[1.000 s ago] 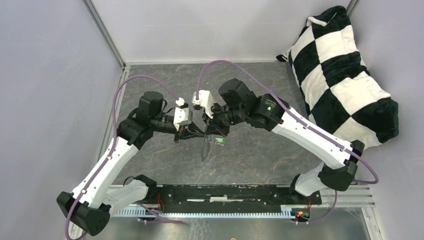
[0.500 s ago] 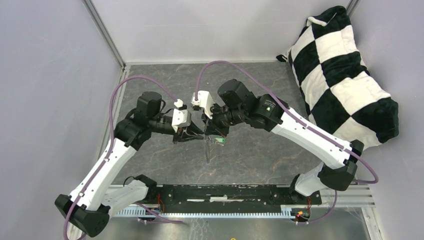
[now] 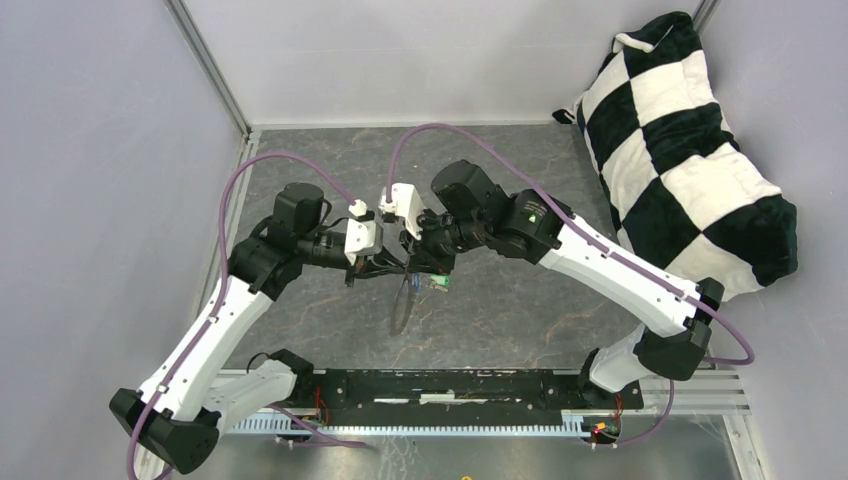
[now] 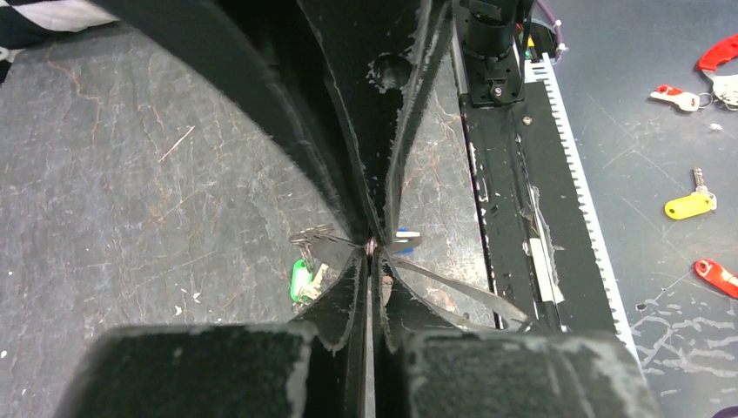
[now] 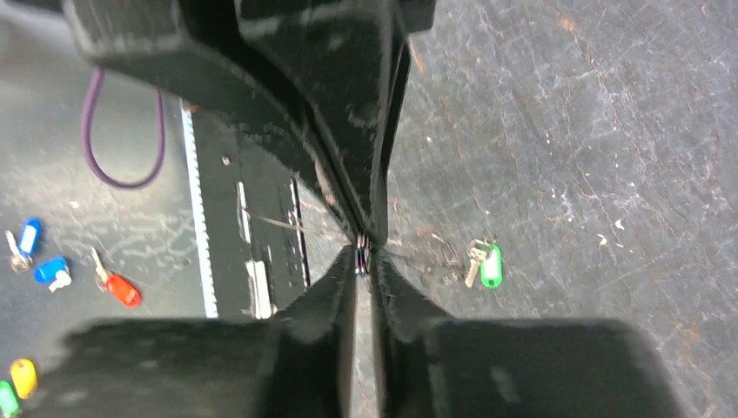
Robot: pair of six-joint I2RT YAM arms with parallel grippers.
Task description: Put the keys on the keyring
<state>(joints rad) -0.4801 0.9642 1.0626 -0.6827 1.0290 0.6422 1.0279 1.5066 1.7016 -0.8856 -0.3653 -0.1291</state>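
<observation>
Both grippers meet fingertip to fingertip above the middle of the table. My left gripper (image 3: pixel 398 270) (image 4: pixel 372 251) is shut on the top of the keyring (image 3: pixel 402 308), a thin grey loop (image 4: pixel 452 287) that hangs down from the pinch. My right gripper (image 3: pixel 412 264) (image 5: pixel 361 258) is shut on a thin metal piece with a blue tint. A blue key head (image 4: pixel 403 235) sticks out beside its fingertips. The green key (image 3: pixel 437 284) (image 4: pixel 301 280) (image 5: pixel 490 264) lies loose on the table just under the grippers.
A black-and-white checkered cushion (image 3: pixel 690 140) leans at the right wall. The black base rail (image 3: pixel 450 385) runs along the near edge. Spare red (image 4: pixel 717 274), yellow (image 4: pixel 689 205) and blue (image 5: pixel 48 270) keys lie beyond the rail, off the table.
The hanging keyring has turned from edge-on to a wider oval and swung slightly left. The left jaws opened a little and shut again. The right gripper nudged left.
</observation>
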